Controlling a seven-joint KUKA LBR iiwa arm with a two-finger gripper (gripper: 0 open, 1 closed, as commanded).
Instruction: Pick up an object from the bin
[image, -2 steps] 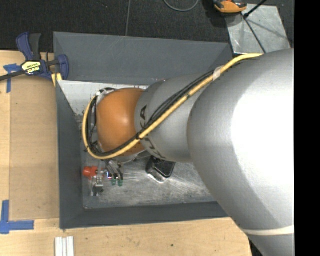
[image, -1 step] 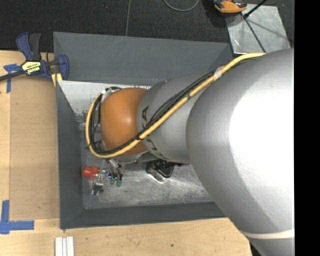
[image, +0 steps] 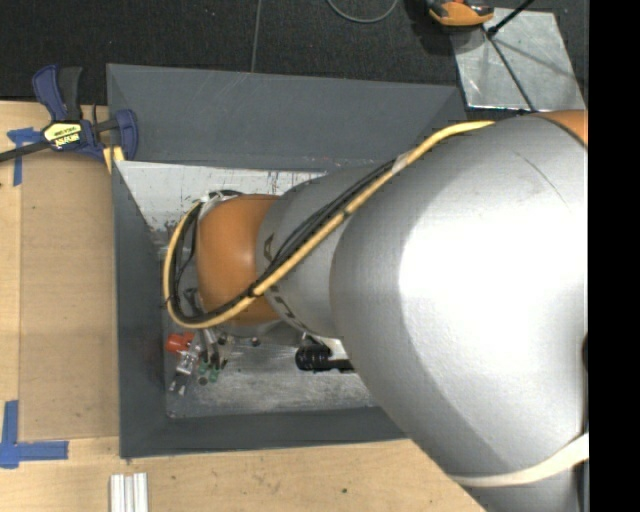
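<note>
The big silver arm (image: 450, 300) comes in from the right and covers most of the grey bin (image: 138, 320). Its orange cover (image: 235, 255) sits over the middle. The gripper (image: 200, 365) is down low in the bin's lower left corner. You cannot tell if it is open or closed. A small red thing (image: 178, 343) lies just beside it. A black thing (image: 318, 358) lies to its right.

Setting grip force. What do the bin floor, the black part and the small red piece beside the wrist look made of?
Bin floor: grey metal, matte, scratched and speckled. Black part: probably plastic or rubber, dark with a faint sheen; open. Red piece: likely plastic, flat bright colour, too small to be sure.
</note>
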